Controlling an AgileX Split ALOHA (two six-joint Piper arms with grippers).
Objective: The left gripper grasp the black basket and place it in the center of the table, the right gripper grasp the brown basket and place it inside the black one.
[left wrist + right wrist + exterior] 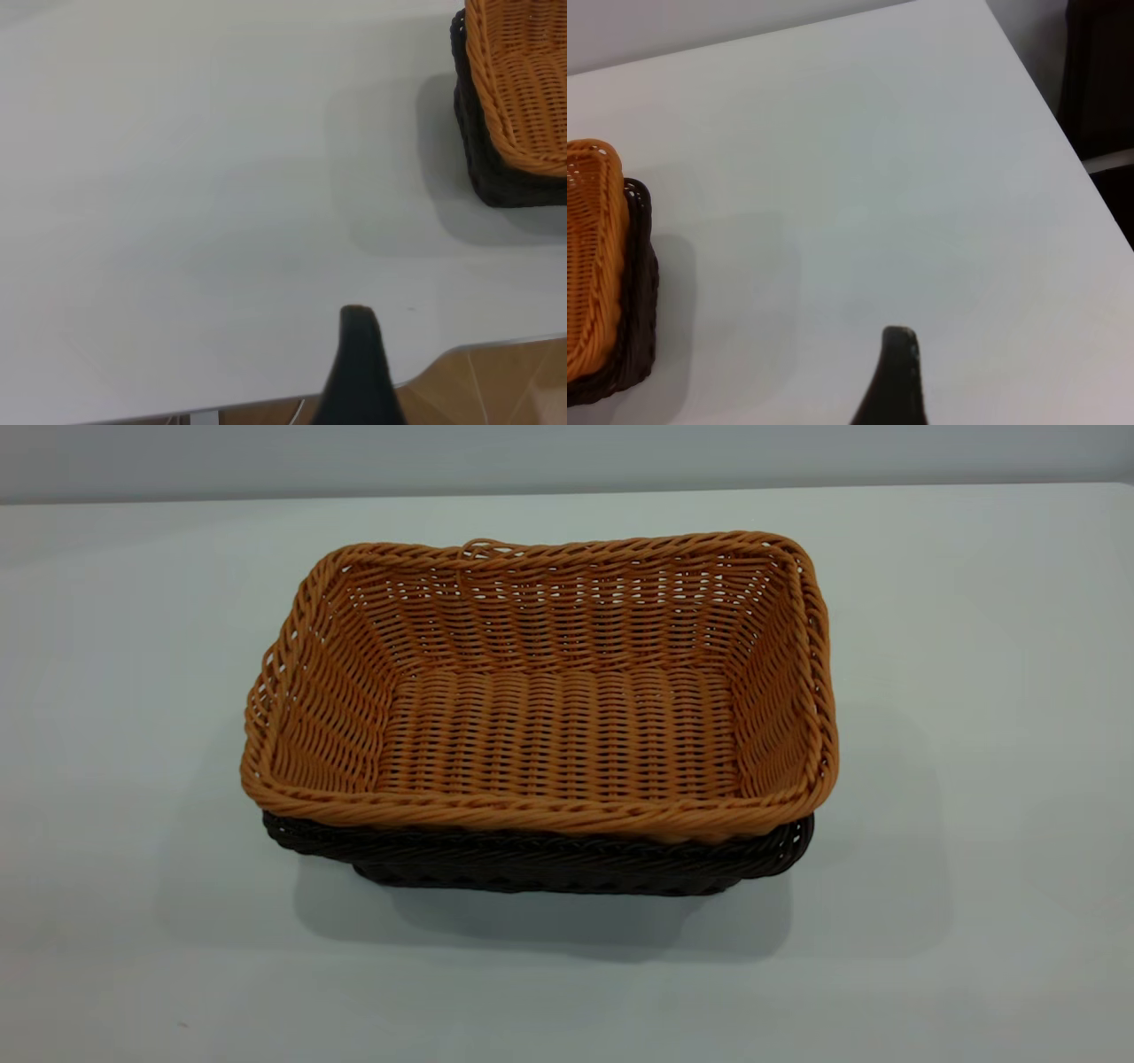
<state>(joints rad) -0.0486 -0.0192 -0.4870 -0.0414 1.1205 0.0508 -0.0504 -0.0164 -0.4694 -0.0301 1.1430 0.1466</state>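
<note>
The light orange-brown woven wicker basket (567,717) sits nested inside the very dark brown-black woven wicker basket (540,861), whose braided rim shows below and beside the brown rim; a small loop stands on the brown basket's far side. Neither basket carries any readable label or writing. The pair rests around the middle of the plain white-grey table (974,735), with bare tabletop on every side. The left gripper (359,372) hangs well apart from the baskets, near the table's edge, with wide bare surface between them. The right gripper (895,376) is likewise well apart from the stacked baskets, over bare tabletop. Only one dark fingertip of each shows, so I cannot tell whether either is spread or pressed together.
</note>
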